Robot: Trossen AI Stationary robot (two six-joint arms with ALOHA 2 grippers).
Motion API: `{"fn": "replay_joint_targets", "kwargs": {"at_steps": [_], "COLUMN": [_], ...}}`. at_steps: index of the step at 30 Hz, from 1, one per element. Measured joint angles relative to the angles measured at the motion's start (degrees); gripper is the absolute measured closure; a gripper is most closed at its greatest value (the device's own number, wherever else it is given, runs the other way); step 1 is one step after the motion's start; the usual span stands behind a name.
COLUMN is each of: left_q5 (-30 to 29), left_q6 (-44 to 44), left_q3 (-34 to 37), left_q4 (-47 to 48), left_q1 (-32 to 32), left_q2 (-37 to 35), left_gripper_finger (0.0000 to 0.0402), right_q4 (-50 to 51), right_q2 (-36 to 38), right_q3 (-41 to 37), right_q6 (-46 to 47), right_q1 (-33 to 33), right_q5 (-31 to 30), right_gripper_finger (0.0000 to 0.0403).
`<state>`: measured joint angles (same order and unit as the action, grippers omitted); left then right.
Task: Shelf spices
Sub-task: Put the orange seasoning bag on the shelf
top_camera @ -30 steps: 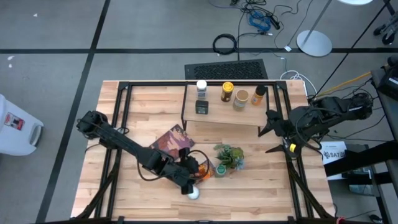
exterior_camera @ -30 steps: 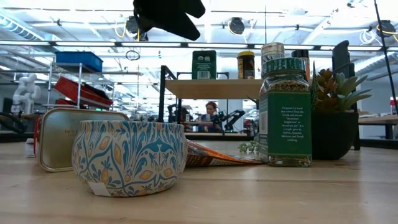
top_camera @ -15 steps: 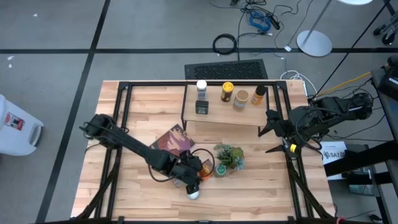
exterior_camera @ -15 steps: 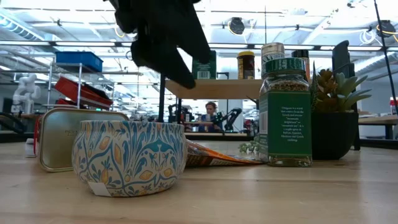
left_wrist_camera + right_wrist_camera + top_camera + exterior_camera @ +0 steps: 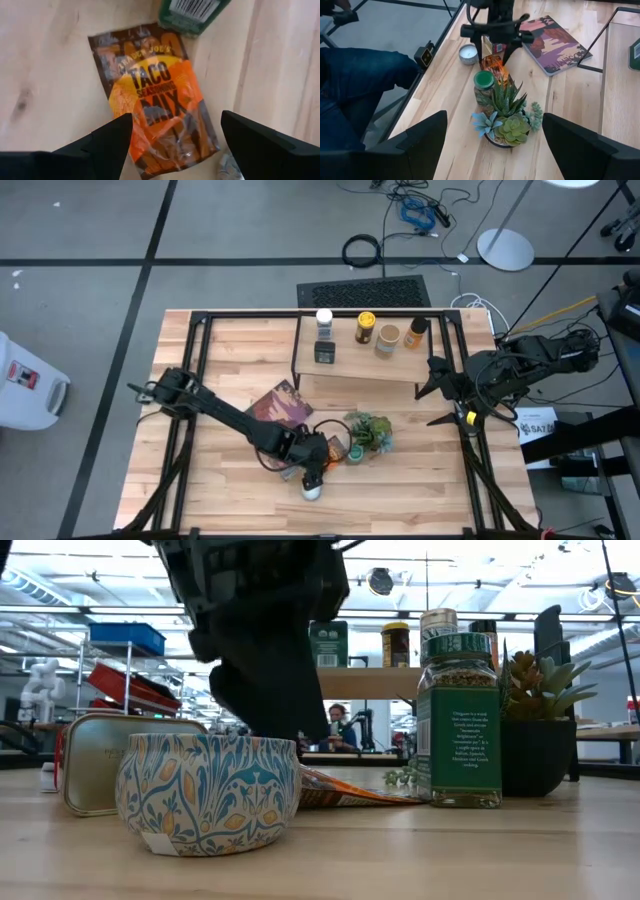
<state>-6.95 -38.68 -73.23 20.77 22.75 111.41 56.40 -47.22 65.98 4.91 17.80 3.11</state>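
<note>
Hovering over the orange taco seasoning packet (image 5: 157, 102), our left claw (image 5: 172, 142) stands spread wide with nothing in its grip, one finger to each side of the packet. We see the packet lying flat on the worktop (image 5: 230, 490), just beside the green potted plant (image 5: 368, 432) and partly hidden by the arm from above. A green-capped spice jar (image 5: 483, 86) stands touching the plant's pot, between the plant and the packet. A small patterned tin (image 5: 208, 792) sits near the packet, at the worktop's edge. The maroon book (image 5: 275, 406) lies beyond the packet from there. On the shelf (image 5: 400, 360) past the plant stand several jars. Our right claw (image 5: 492, 145) waits wide open and empty beside the shelf.
</note>
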Motion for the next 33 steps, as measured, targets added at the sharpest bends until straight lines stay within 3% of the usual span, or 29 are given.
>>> {"fn": "replay_joint_targets", "kwargs": {"at_steps": [12, 33], "left_q5": [2.3, 2.9], "left_q6": [-0.1, 3.9], "left_q3": [-0.2, 0.0], "left_q4": [-1.1, -0.7], "left_q1": [-1.5, -2.2], "left_q2": [3.5, 2.8], "left_gripper_finger": [0.0102, 0.0305], "right_q4": [-0.7, -0.8], "right_q2": [0.0, 0.0], "right_q3": [0.0, 0.0], "right_q6": [0.0, 0.0], "right_q1": [0.0, 0.0], "right_q5": [0.0, 0.0], "right_gripper_finger": [0.0087, 0.0087]}}
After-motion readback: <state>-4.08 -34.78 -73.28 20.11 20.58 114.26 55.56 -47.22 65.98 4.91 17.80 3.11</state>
